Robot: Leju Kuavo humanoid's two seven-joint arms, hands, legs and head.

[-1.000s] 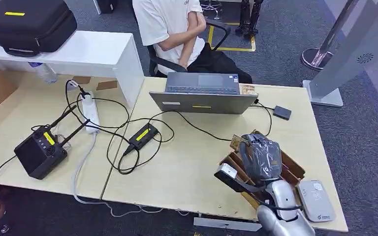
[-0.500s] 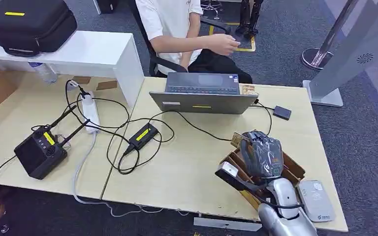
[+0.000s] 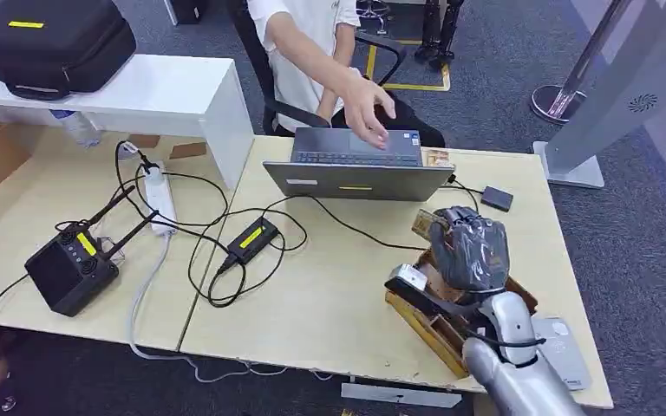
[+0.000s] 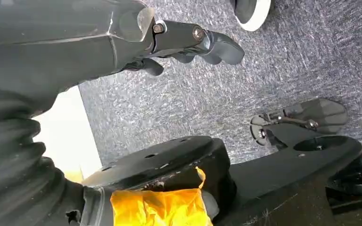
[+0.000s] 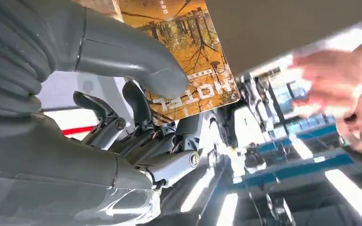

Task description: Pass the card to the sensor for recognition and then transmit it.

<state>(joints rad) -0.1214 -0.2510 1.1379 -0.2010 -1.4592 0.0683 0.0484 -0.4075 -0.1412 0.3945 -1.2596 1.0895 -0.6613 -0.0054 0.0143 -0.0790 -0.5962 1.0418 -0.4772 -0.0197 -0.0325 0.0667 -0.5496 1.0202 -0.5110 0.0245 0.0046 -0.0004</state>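
My right hand [image 3: 471,250] is raised over the cardboard box [image 3: 440,328] at the table's front right and pinches a yellow-brown card [image 3: 424,224] between thumb and fingers. In the right wrist view the card [image 5: 188,56] shows autumn trees and white lettering, with the thumb [image 5: 136,61] pressed on its face. The grey card sensor [image 3: 565,347] lies flat on the table just right of my forearm. My left hand [image 4: 188,42] hangs beside the table above the grey carpet, fingers extended and holding nothing.
A person sits behind the open laptop [image 3: 357,165] and reaches a hand [image 3: 366,102] over its keyboard. Cables, a power strip [image 3: 159,198], a black adapter [image 3: 251,238] and a black controller [image 3: 71,267] lie on the left. A small black box [image 3: 497,198] sits at the right.
My right hand has lifted the card up and away from the box toward the laptop. The person's hand has swung out over the laptop keyboard.
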